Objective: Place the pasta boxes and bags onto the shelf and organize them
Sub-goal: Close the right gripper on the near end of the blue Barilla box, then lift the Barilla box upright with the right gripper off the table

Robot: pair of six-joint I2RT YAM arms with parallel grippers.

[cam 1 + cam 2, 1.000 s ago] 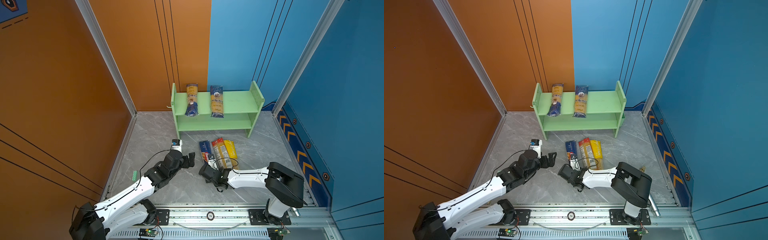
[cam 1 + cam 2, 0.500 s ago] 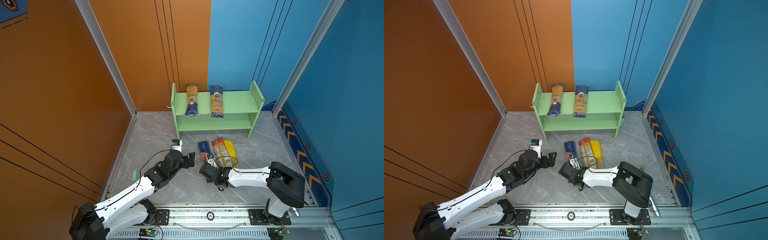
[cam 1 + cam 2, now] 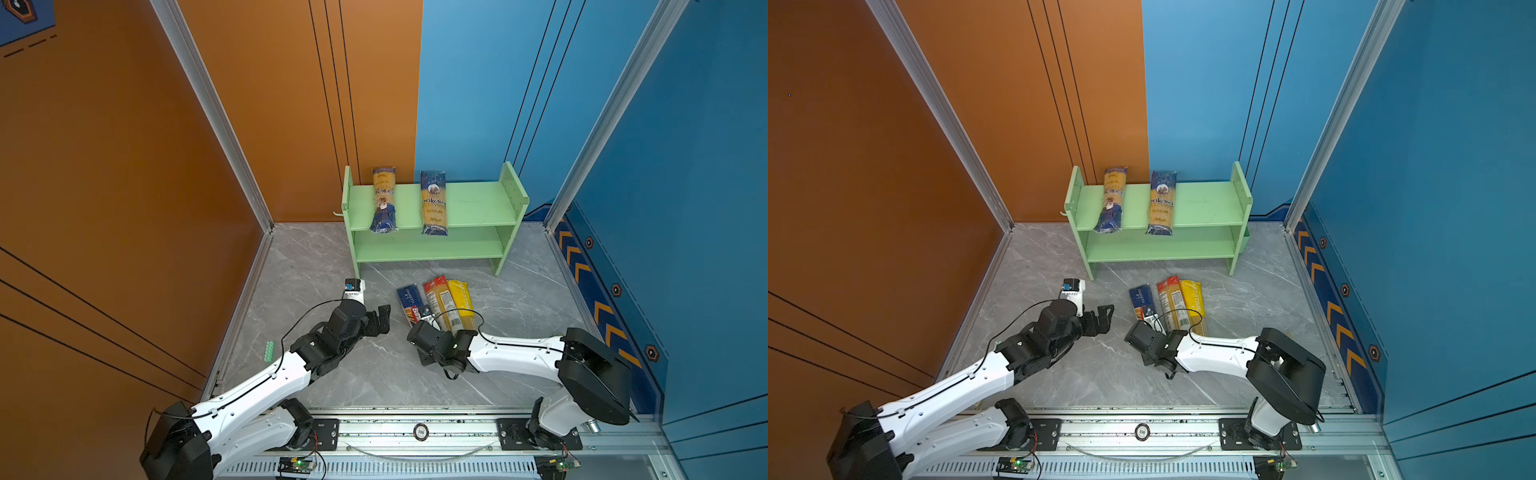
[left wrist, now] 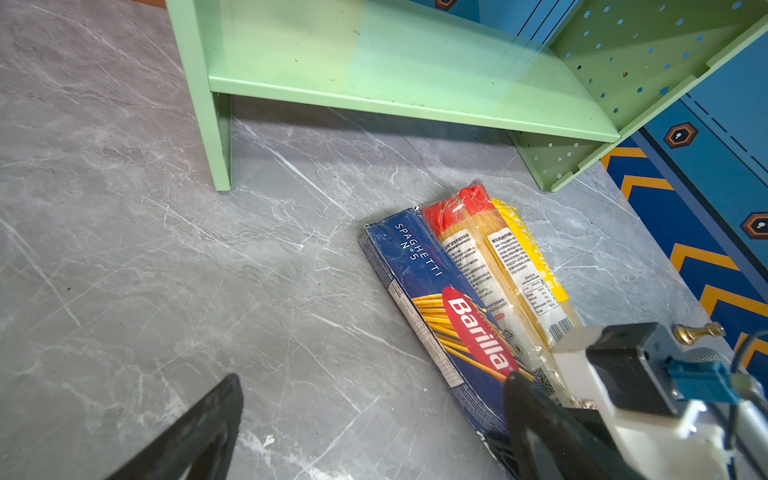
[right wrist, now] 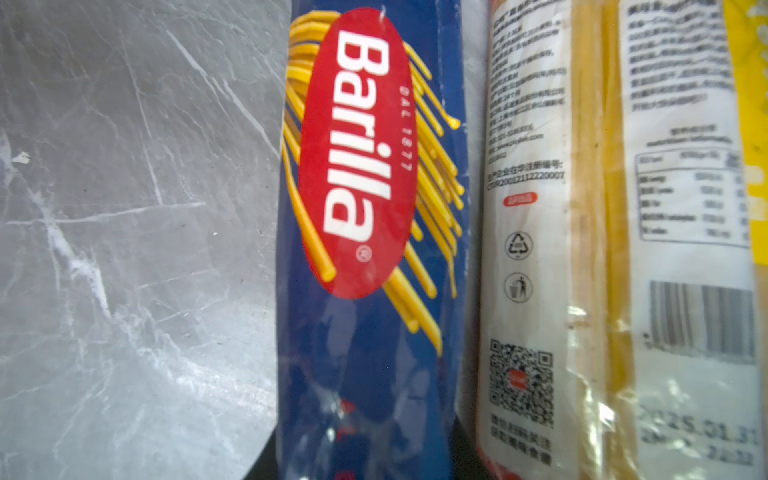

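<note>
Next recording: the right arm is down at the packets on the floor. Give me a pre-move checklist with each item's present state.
1. Right gripper has the Barilla packet: ok, jaws look closed on its near end in the right wrist view.
2. Red-ended packet clear of it: not ok, it lies right alongside and may drag.
3. Left gripper out of the way: ok, open, empty, apart from the packets.
4. Shelf has room: ok, right half of the top tier bare, lower tier bare.
5. Barilla packet off the floor: cannot tell.
</note>
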